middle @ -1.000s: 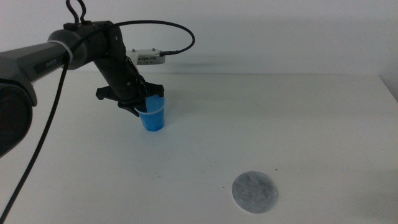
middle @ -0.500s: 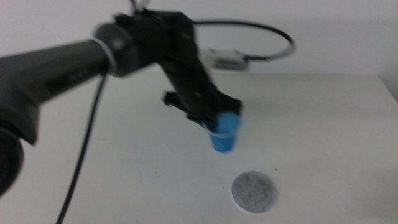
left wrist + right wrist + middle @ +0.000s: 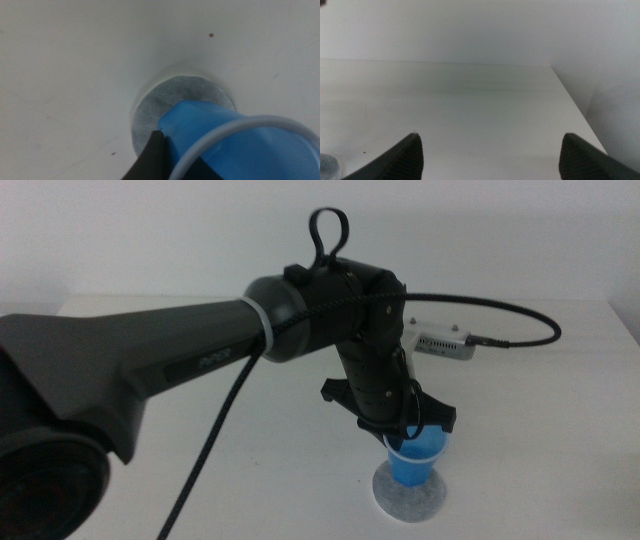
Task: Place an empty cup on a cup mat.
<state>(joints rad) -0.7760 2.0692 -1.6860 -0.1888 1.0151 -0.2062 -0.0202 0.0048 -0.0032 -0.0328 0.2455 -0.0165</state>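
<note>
The blue cup (image 3: 418, 461) hangs in my left gripper (image 3: 412, 432), which is shut on its pale rim. The cup sits directly over the speckled grey cup mat (image 3: 400, 497) at the front of the table, its base at the mat; I cannot tell if it touches. In the left wrist view the cup (image 3: 235, 140) covers part of the mat (image 3: 162, 107), and one dark fingertip (image 3: 156, 152) presses the cup's wall. My right gripper (image 3: 495, 152) is open and empty over bare table, out of the middle view.
The left arm's dark body (image 3: 150, 370) and its cable (image 3: 520, 340) stretch across the left and middle of the table. The table's right edge (image 3: 625, 320) and its far right corner (image 3: 552, 67) are in view.
My left gripper has carried the cup from the back left of the table forward and right, and has lowered it over the mat.
</note>
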